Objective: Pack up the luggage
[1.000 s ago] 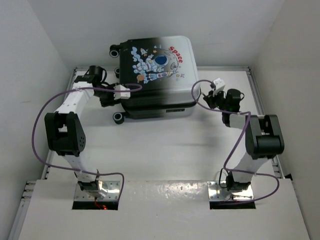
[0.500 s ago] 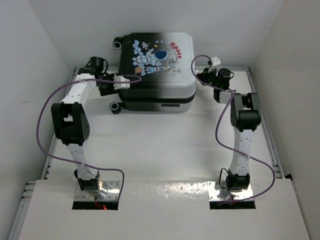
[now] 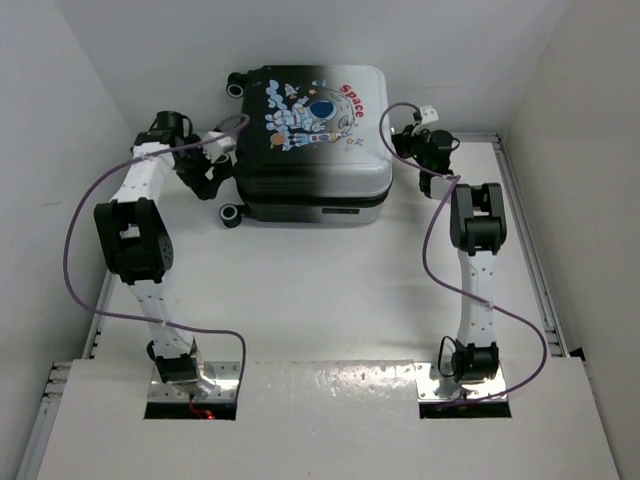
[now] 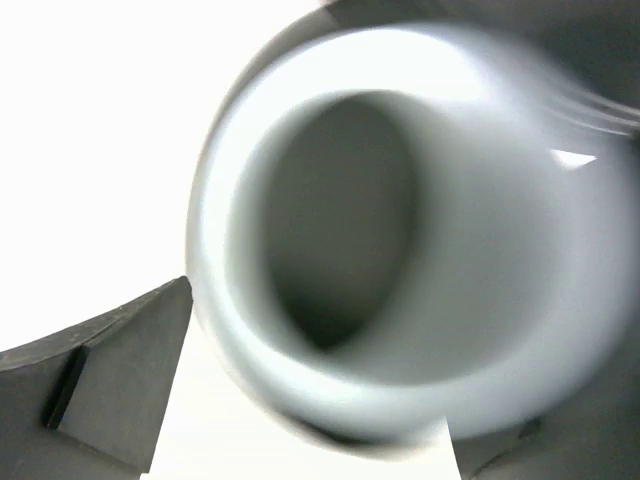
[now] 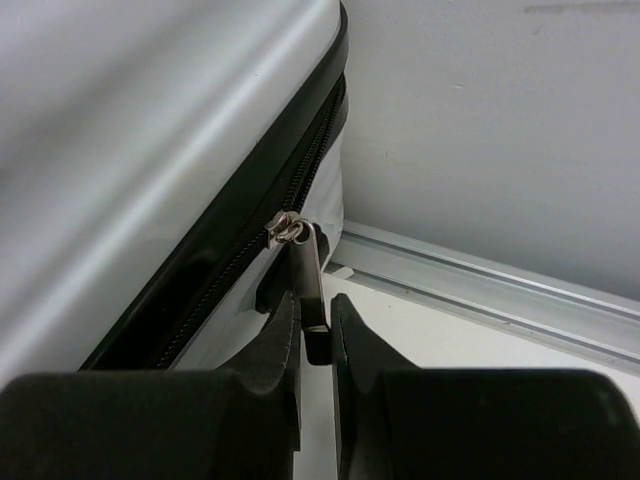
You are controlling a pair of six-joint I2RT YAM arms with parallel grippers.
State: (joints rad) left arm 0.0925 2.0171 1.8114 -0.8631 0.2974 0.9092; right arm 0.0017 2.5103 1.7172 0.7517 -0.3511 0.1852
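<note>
The luggage (image 3: 310, 150) lies flat and closed at the far middle of the table, astronaut print up, wheels (image 3: 231, 212) to the left. My right gripper (image 3: 412, 140) is at its far right corner. In the right wrist view it (image 5: 315, 312) is shut on the metal zipper pull (image 5: 311, 270), which hangs from the slider on the black zipper track. My left gripper (image 3: 220, 160) is at the suitcase's left side, between the wheels. In the left wrist view a blurred round grey-white shape (image 4: 400, 250) fills the frame, with the fingers (image 4: 110, 395) wide apart at the bottom corners.
White walls close in the table at the back and both sides. A metal rail (image 5: 500, 290) runs along the table's far edge behind the suitcase. Purple cables (image 3: 80, 220) loop from both arms.
The suitcase has slid and turned a little towards the far wall. My right gripper has travelled along its right side to the far corner. My left gripper has pulled back to the left side.
</note>
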